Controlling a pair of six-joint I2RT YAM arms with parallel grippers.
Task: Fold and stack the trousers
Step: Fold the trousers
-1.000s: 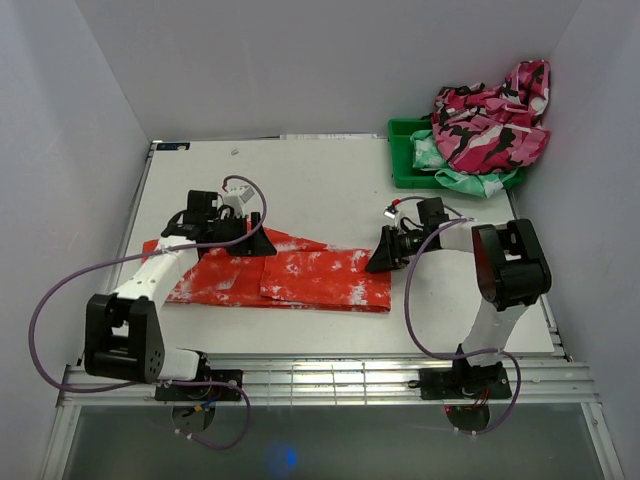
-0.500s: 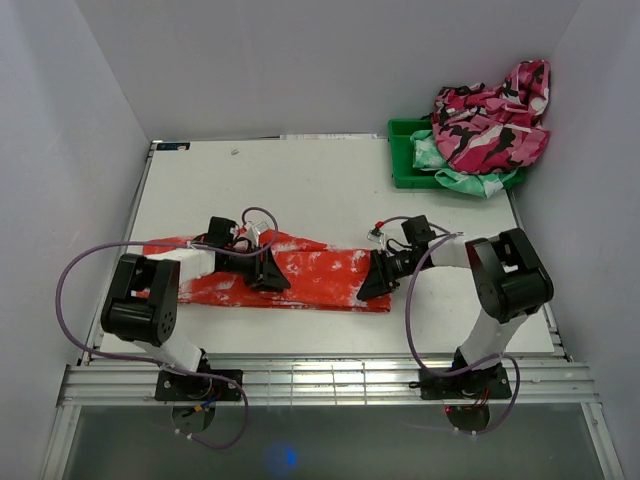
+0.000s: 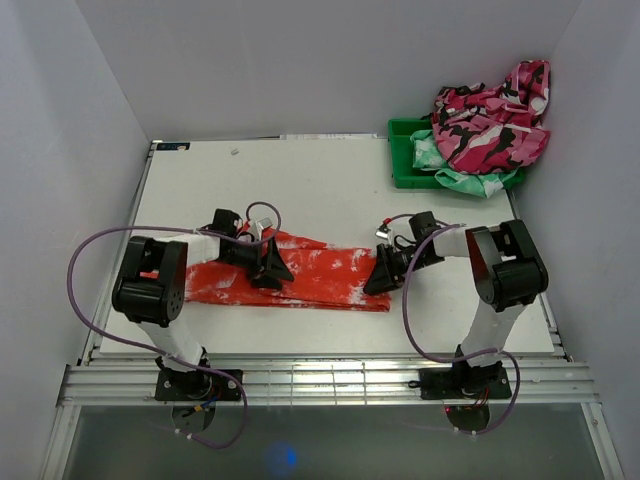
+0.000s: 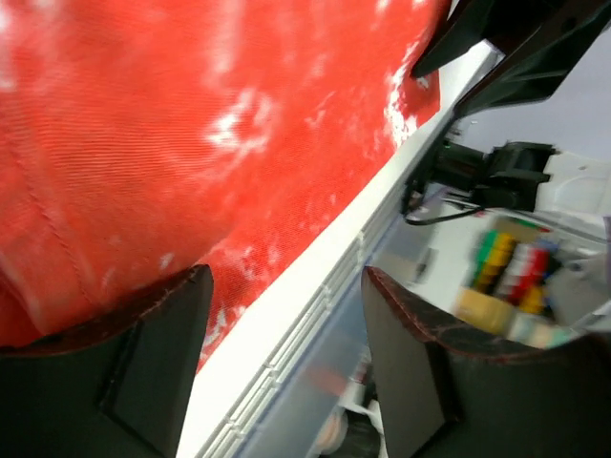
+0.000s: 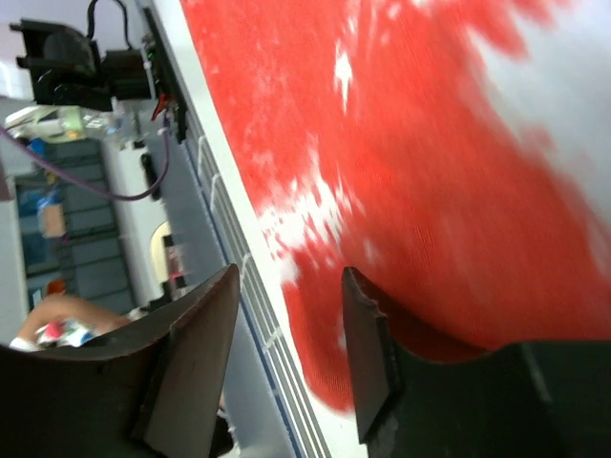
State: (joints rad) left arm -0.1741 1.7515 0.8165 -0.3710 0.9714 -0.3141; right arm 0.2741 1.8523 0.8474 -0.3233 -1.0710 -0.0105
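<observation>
Top view first: the bright red-orange trousers with white speckles (image 3: 325,277) lie flat as a long band across the near half of the white table (image 3: 320,185), running left to right between the two arms. The left gripper (image 3: 272,268) is down on the cloth, left of the band's middle. The right gripper (image 3: 377,276) sits low at the band's right end, right on the edge of the fabric. Far right corner, well apart from the action: a green plastic bin (image 3: 403,150) with a pink, black and white camouflage garment (image 3: 490,125) heaped over it and a mint-green and white garment (image 3: 470,181) spilling out below.

Left wrist view: the left gripper (image 4: 284,286) has its jaws standing well apart, nothing pinched between them. One finger (image 4: 143,353) is over the red trousers (image 4: 191,124); the other shows against the space past the table's near edge.

Right wrist view, blurred: the right gripper (image 5: 288,286) is about half open, with no fold clamped in the gap. The trousers (image 5: 410,172) fill the view beneath, and one finger (image 5: 382,363) overlaps the cloth near its near edge.
</observation>
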